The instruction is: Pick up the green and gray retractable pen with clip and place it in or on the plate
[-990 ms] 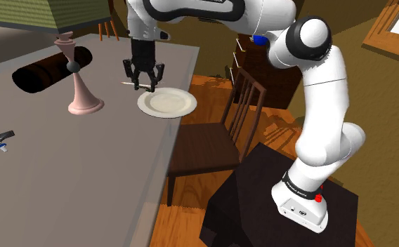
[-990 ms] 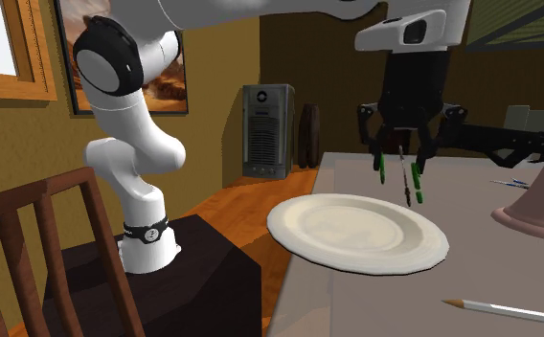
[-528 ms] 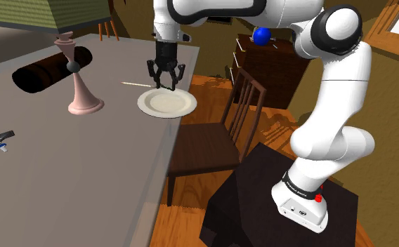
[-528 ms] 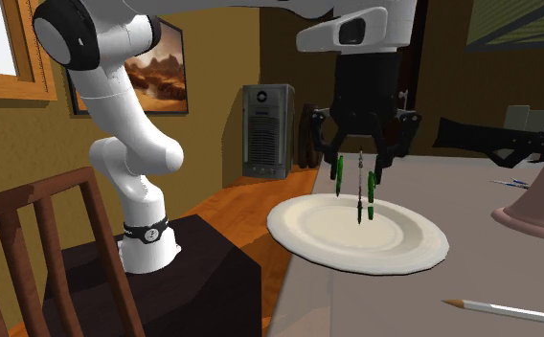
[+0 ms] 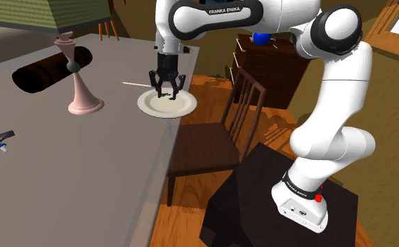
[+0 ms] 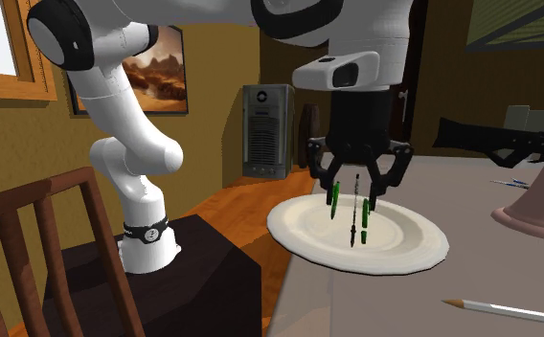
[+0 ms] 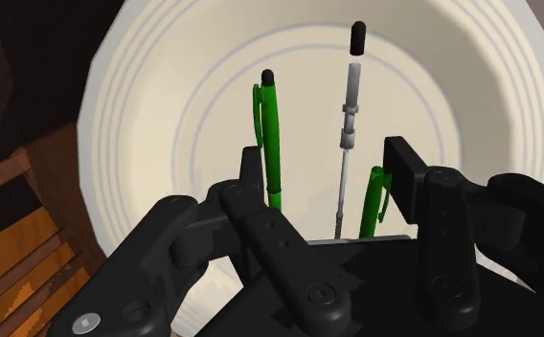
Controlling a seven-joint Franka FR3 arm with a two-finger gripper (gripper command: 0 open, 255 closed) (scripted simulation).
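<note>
My jaws are well apart on the spread-out pen [image 7: 350,124] by its upper end, dangling over the plate [image 6: 294,235]; feels like a light, stiff, slick one, probably twists easily.

The pen [image 7: 272,134] has glossy green shells that look like plastic and a thin grey core like metal. The plate [image 7: 155,77] is smooth, cream and faintly shiny. The jaws are matt black. The desk [image 5: 64,175] is plain matt grey; the chair [image 5: 205,151] and the floor [image 5: 178,228] are wood.

Shoulder view high behind stand [image 5: 261,189]; second exterior low, near, opposite; plate [image 5: 182,107] shared.
</note>
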